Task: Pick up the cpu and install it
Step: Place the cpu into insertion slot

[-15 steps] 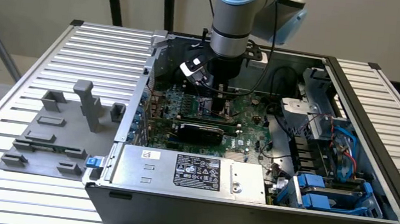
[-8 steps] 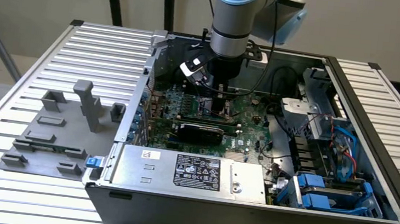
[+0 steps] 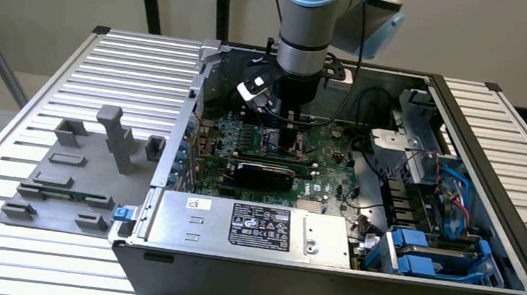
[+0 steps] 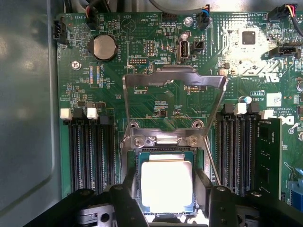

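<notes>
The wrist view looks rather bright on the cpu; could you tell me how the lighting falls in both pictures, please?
Wrist view: glare washes the top of the cpu almost white, hiding any markings; the opened metal socket plate also shines, while the case wall is dim. Exterior view: even light on the slatted table; the motherboard below the arm sits in shade.

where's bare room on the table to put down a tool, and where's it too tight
Bare table slats run between the grey fixture and the far edge; another strip flanks the case on the exterior view's right. Inside the case it is crowded: gripper over the cpu, cables, drive bays.
</notes>
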`<act>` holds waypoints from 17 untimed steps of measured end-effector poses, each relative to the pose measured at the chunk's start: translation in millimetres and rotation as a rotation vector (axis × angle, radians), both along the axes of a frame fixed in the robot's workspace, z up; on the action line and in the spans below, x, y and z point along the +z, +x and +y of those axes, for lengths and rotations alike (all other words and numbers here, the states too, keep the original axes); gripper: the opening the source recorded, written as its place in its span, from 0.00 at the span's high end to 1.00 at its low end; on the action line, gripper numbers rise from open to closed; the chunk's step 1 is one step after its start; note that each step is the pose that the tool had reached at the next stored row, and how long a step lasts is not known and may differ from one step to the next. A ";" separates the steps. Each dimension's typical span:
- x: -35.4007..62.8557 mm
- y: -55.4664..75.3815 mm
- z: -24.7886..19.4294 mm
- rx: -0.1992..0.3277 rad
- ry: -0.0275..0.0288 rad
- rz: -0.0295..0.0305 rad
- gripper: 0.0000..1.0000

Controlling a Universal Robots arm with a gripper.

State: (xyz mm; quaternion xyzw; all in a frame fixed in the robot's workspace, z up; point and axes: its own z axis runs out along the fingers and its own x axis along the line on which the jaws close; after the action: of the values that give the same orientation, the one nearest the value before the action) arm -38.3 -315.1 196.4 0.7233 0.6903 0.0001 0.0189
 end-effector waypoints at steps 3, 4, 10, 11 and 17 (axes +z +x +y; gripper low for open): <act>0.1 0.0 -0.1 0.000 -0.0004 0.0002 0.37; 0.2 -0.1 -0.1 0.000 -0.0004 0.0002 0.37; 0.7 -0.1 -0.1 0.000 -0.0006 0.0006 0.37; 1.6 -0.1 -0.1 0.000 -0.0005 0.0011 0.37; 11.6 0.1 -1.2 0.000 -0.0005 0.0065 0.37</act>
State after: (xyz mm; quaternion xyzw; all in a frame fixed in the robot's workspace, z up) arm -38.2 -316.2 208.0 0.7233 0.6904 -0.0025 0.0169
